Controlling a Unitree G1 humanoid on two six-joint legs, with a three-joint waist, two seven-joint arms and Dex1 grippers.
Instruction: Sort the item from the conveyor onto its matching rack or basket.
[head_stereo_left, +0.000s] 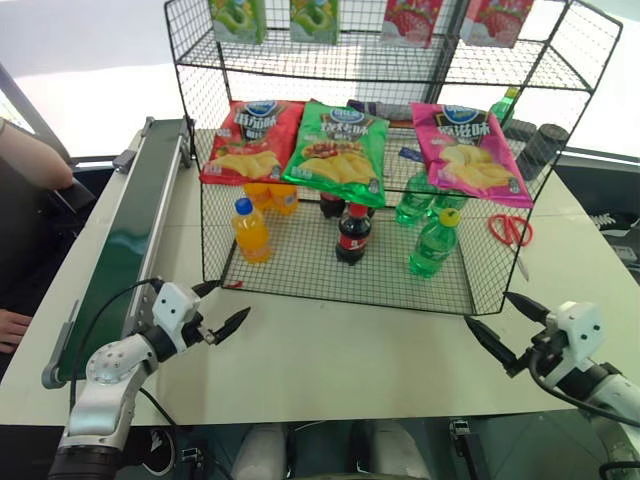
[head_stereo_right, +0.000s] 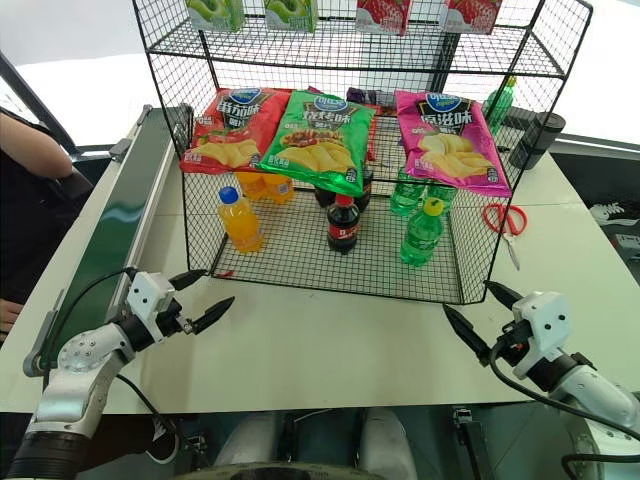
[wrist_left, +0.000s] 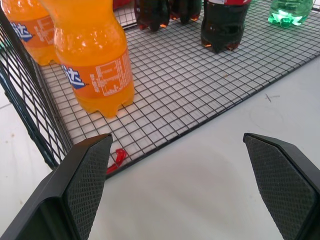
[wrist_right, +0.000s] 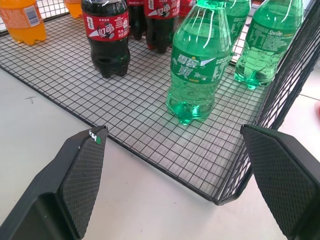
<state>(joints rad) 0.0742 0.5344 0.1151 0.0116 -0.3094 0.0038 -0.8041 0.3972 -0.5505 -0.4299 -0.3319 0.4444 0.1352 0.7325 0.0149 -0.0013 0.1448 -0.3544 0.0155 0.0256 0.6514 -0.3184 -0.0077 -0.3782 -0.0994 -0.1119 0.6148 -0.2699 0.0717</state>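
Hands first: your left hand (head_stereo_left: 222, 310) hangs over the bare white tabletop (head_stereo_left: 330, 350) just in front of the rack's front left corner, fingers spread wide and nothing between them. Your right hand (head_stereo_left: 505, 325) hangs off the rack's front right corner, also spread wide and holding nothing.

You can see the green soda bottle (head_stereo_left: 434, 244) with its yellow cap standing upright on the flat mesh floor of the black wire rack (head_stereo_left: 300, 272), in the lowest tier toward the front right. In the right wrist view it stands directly between your 2 fingers, a little way in from the front edge of the mesh. More green bottles (head_stereo_left: 415, 198) stand behind it. A cola bottle (head_stereo_left: 352, 235) with a red cap stands at the middle of the same tier, and an orange drink bottle (head_stereo_left: 251, 232) with a blue cap stands at the front left, close ahead of your left hand.

Above them, 3 chip bags, red (head_stereo_left: 250, 140), green (head_stereo_left: 337, 148) and pink (head_stereo_left: 468, 152), lie on the sloped tier.

You have the dark green conveyor (head_stereo_left: 130, 240) running along the tabletop's left side with no item on its belt. Red scissors (head_stereo_left: 512, 230) lie to the right of the rack
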